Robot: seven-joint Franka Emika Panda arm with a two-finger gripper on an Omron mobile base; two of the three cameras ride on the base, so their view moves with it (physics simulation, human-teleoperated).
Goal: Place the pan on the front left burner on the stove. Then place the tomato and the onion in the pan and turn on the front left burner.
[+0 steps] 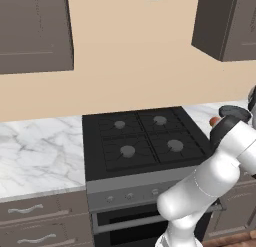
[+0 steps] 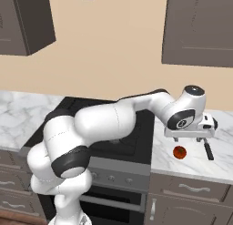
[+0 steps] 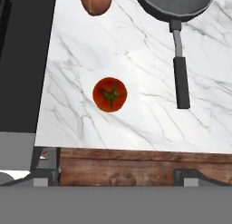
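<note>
Right of the stove [image 1: 145,141], on veined white marble counter [image 3: 149,114], the matte dark pan [image 3: 174,3] lies with its slim handle toward the counter edge, beside the glossy tomato [image 3: 109,94] and the dull pinkish onion [image 3: 95,1]. The gripper [image 2: 189,138] hovers above them, jaws apparently spread and empty. The first step, fetching the pan, looks pending: descend over the handle, then carry it to the front left burner [image 1: 128,151].

so I count one stove [image 1: 145,141] with four burners, one pan [image 3: 174,4], one tomato [image 3: 109,94], one onion [image 3: 95,2].
</note>
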